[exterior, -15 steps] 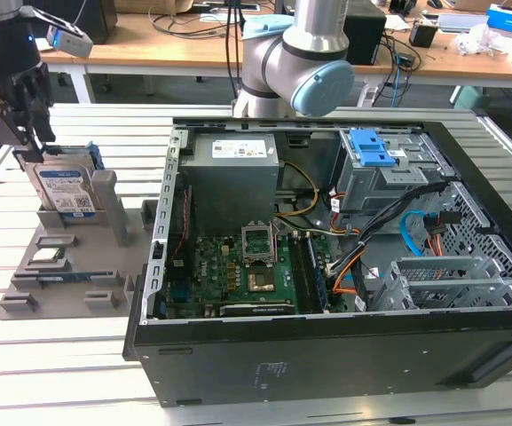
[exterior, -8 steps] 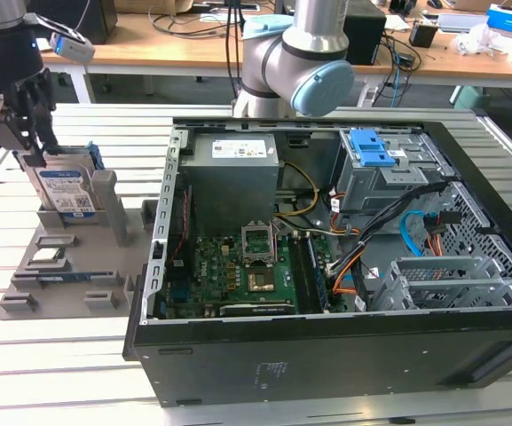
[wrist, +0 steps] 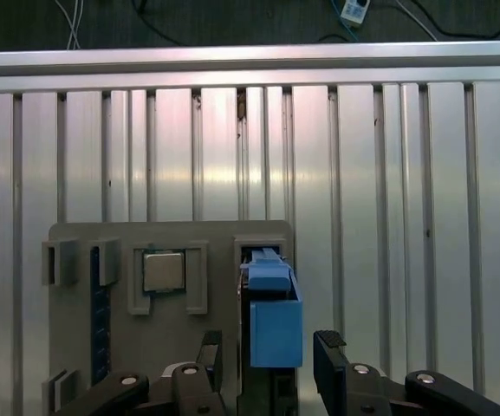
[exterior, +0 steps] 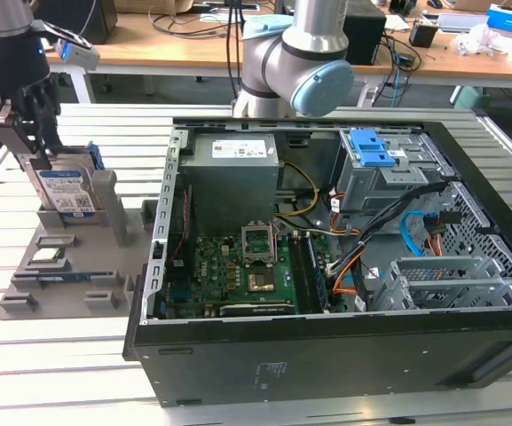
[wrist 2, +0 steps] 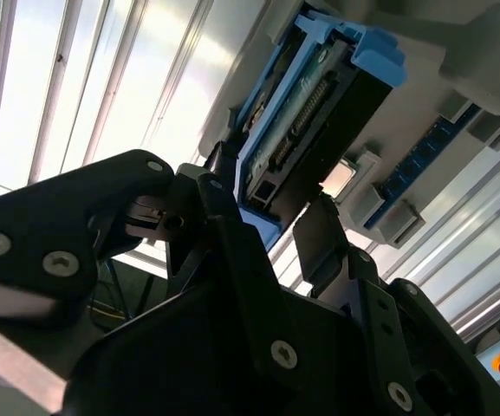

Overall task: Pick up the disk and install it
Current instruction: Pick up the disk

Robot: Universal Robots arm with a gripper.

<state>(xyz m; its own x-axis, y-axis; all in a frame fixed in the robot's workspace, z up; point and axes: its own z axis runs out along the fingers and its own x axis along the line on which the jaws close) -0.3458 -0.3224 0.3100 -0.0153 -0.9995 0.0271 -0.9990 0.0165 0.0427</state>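
The disk [exterior: 66,192] stands upright in a slot of the grey holder [exterior: 105,271] at the exterior view's left; its blue-and-white label faces the camera. My gripper [exterior: 35,133] hangs just above its top edge. In the first wrist view the disk's blue carrier frame [wrist: 275,322] lies between the two black fingers [wrist: 329,357], with a gap on each side. My gripper [wrist: 269,360] is open and astride the disk. The second wrist view shows the disk's connector end [wrist 2: 306,139] just past the gripper [wrist 2: 271,227].
An open computer case [exterior: 326,355] lies at the exterior view's right, with a grey drive cage and blue latch [exterior: 371,153] inside. The holder also carries a square processor chip [wrist: 164,271] and a memory stick [exterior: 60,277]. The arm's base [exterior: 291,62] stands behind the case.
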